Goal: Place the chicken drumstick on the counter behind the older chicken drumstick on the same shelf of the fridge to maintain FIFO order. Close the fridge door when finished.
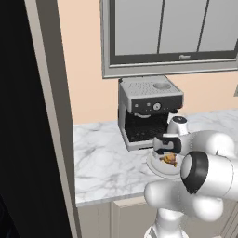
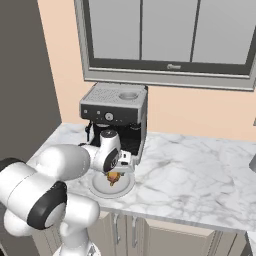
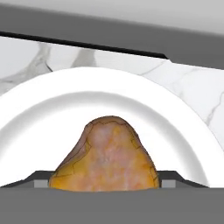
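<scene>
The plump golden-orange chicken drumstick (image 1: 169, 160) (image 2: 113, 178) (image 3: 107, 157) lies on a white plate (image 1: 155, 168) (image 2: 100, 189) (image 3: 43, 113) on the marble counter (image 1: 102, 162) (image 2: 200, 165). My gripper (image 1: 168, 155) (image 2: 114, 172) (image 3: 105, 181) points down onto it. In the hand view one dark fingertip sits against each side of the meat, which still rests on the plate. The fridge (image 1: 18, 116) is a black mass at the far left. The shelf and the older chicken drumstick are out of view.
A steel coffee machine (image 1: 148, 109) (image 2: 115, 112) stands right behind the plate, against the peach wall under a window (image 1: 172, 32) (image 2: 165, 35). Open marble stretches right of the plate. A grey upright panel (image 1: 53, 116) borders the counter's left end.
</scene>
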Controlling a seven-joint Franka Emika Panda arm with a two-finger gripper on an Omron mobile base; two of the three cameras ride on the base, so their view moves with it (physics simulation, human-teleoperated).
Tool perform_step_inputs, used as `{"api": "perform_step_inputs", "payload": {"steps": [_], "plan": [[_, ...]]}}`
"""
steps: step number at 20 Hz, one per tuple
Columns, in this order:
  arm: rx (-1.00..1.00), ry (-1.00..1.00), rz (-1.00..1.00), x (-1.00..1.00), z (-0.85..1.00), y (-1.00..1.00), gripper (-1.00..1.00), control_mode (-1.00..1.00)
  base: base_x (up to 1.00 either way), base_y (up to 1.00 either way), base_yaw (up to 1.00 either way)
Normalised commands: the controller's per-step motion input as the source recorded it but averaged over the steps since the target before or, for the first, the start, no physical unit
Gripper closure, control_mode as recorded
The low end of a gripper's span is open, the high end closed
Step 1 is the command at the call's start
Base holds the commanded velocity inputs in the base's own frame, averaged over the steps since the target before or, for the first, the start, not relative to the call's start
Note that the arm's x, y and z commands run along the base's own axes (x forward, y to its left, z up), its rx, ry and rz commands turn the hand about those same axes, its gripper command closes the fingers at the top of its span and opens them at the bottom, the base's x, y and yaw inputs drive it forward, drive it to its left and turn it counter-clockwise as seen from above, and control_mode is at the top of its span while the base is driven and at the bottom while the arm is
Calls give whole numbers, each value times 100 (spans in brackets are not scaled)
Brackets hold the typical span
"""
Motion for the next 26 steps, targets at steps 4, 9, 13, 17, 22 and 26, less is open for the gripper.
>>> {"api": "perform_step_inputs", "payload": {"steps": [4, 9, 13, 17, 22, 26], "plan": [[0, -15, 0, -48, -8, 0, 100, -100, 0, 0, 0], [0, -20, -3, -39, 54, 0, 100, -100, 0, 0, 0], [0, -8, -8, -35, 100, -4, 100, -100, 0, 0, 0], [0, -4, -9, -37, 100, 0, 100, -100, 0, 0, 0], [0, -6, -9, -46, 100, 5, 100, -100, 0, 0, 0], [0, -8, -5, -32, 96, 21, 100, -100, 0, 0, 0]]}}
